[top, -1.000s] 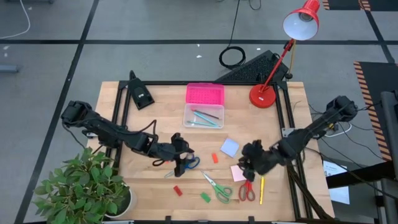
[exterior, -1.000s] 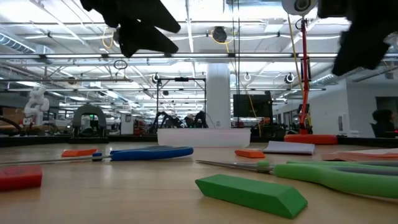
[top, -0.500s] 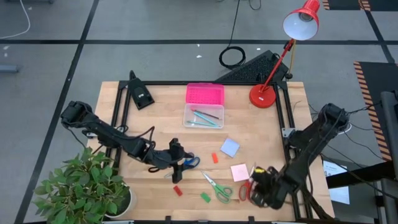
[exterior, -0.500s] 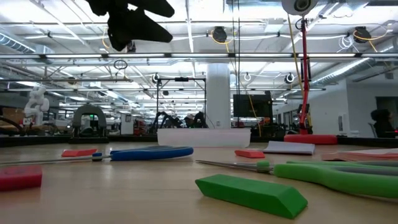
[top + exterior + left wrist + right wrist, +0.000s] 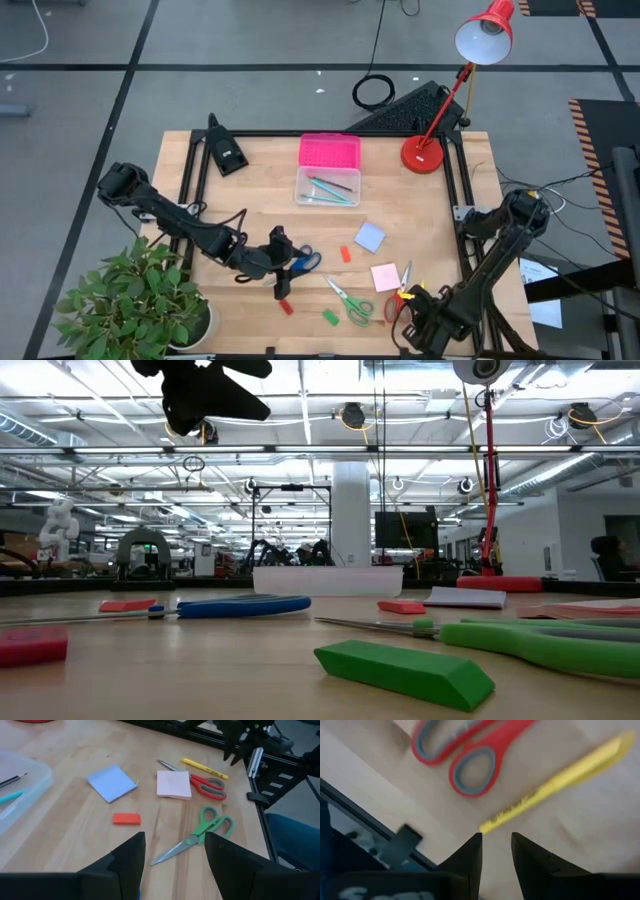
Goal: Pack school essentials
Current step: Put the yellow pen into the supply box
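Note:
Blue-handled scissors (image 5: 303, 262) lie flat on the table just right of my left gripper (image 5: 282, 286), which hangs open above the wood; it is high at the left of the low view (image 5: 205, 390). Ahead of it lie green scissors (image 5: 200, 832), an orange eraser (image 5: 126, 818), a blue notepad (image 5: 112, 782) and a pink notepad (image 5: 173, 784). My right gripper (image 5: 415, 318) hovers near the table's near edge over the red scissors (image 5: 465, 750) and a yellow pen (image 5: 555, 780). Its fingers stand a narrow gap apart, with nothing between them.
A clear box (image 5: 327, 186) holding pens and its pink lid (image 5: 328, 151) sit at the table's far middle, a red desk lamp (image 5: 425, 152) at the far right. A red eraser (image 5: 285, 305) and a green eraser (image 5: 330, 317) lie near the front edge. A potted plant (image 5: 140, 300) stands at the near left corner.
My right gripper has swung from above the pink notepad toward the table's near edge, and is now over the red scissors' handles and the yellow pen. My left gripper has drifted a little toward the table's near edge. The objects lie as before.

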Robot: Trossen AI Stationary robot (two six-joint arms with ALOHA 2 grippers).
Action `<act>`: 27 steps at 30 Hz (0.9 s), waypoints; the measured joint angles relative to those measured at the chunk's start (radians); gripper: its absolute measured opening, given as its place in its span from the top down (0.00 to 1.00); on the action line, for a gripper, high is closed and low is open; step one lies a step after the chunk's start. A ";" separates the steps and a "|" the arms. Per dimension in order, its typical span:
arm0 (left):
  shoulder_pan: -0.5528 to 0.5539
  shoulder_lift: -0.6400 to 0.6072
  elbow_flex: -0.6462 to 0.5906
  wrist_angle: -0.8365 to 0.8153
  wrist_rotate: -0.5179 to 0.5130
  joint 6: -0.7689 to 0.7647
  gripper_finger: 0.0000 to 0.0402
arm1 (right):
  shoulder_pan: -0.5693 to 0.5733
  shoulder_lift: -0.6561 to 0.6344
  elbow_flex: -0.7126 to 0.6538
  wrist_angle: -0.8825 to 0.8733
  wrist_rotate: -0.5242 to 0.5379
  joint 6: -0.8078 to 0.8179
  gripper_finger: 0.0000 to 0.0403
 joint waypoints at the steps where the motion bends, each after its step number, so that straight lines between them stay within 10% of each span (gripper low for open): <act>1: 0.001 0.000 0.000 0.000 -0.001 0.000 0.48 | 0.000 0.005 0.000 0.001 -0.001 -0.003 0.76; 15: 0.005 0.000 0.000 0.001 -0.002 -0.001 0.48 | -0.003 0.012 0.000 0.131 0.087 -0.276 0.76; 27: 0.003 0.000 0.000 0.001 -0.002 -0.003 0.48 | -0.017 0.012 -0.001 0.010 0.032 -0.115 0.68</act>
